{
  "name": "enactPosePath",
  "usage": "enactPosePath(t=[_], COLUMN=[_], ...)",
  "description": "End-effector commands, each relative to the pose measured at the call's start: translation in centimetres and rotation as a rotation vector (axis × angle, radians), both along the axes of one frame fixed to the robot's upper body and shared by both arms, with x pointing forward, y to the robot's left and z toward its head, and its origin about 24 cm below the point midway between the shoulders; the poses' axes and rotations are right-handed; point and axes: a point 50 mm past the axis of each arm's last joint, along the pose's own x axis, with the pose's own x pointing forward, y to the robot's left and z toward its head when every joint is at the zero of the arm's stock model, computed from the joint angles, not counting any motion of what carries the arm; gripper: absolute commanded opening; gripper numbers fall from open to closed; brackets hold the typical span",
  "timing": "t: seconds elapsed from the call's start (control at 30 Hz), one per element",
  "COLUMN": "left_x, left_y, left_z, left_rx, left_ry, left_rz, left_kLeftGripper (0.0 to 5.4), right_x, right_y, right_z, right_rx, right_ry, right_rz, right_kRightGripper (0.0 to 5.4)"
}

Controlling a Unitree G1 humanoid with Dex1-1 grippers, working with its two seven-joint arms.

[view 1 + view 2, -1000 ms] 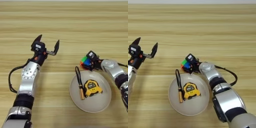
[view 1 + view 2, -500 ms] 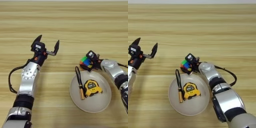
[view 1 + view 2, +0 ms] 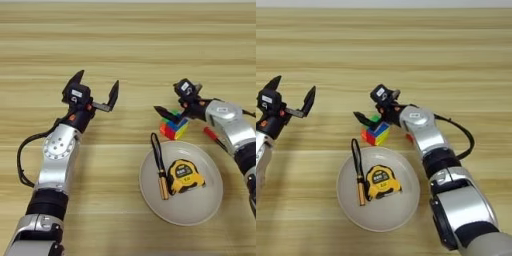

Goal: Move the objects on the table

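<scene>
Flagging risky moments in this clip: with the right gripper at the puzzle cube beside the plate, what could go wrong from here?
The right gripper sits over the cube, which lies close to the plate's rim; a grip near its top could let it slip and roll off, or knock the plate. Lowering it into the plate could hit the tape measure or the wooden-handled tool already there. A red object lies partly under the right forearm and might get swept.

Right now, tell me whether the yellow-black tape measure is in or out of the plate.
In: the yellow-black tape measure lies inside the round pale plate.
</scene>
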Motion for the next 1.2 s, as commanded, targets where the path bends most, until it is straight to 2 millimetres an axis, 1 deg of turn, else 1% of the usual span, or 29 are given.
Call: enactPosePath(t=[0.03, 0.3, 0.57, 0.73, 0.9, 1.03, 1.2], left_x=[-0.1, 0.0, 0.1, 0.2, 0.2, 0.2, 0.2], left_y=[-0.1, -0.1, 0.0, 0.0, 0.0, 0.1, 0.2], left_z=[-0.1, -0.1, -0.1, -0.2, -0.2, -0.2, -0.2], left_rx=[0.006, 0.006, 0.009, 0.01, 0.009, 0.011, 0.012], left_ry=[0.005, 0.006, 0.008, 0.009, 0.009, 0.01, 0.011], left_rz=[0.002, 0.003, 0.004, 0.005, 0.005, 0.005, 0.006], left_kLeftGripper=[5.4, 5.4, 5.4, 5.4, 5.4, 5.4, 5.4], right_x=[-0.8, -2.8, -4.0, -4.8, -6.2, -7.1, -7.8], right_y=[-0.8, -2.3, -3.6, -4.1, -5.0, -5.6, -5.7], right_z=[1.1, 3.8, 5.0, 4.9, 4.5, 4.0, 3.1], right_rx=[0.016, 0.053, 0.083, 0.076, 0.032, -0.005, -0.043], right_ry=[-0.021, -0.074, -0.083, -0.082, -0.081, -0.046, 0.024], right_rz=[0.007, 0.041, 0.048, 0.095, 0.223, 0.307, 0.4], right_kRightGripper=[5.37, 5.37, 5.37, 5.37, 5.37, 5.37, 5.37])
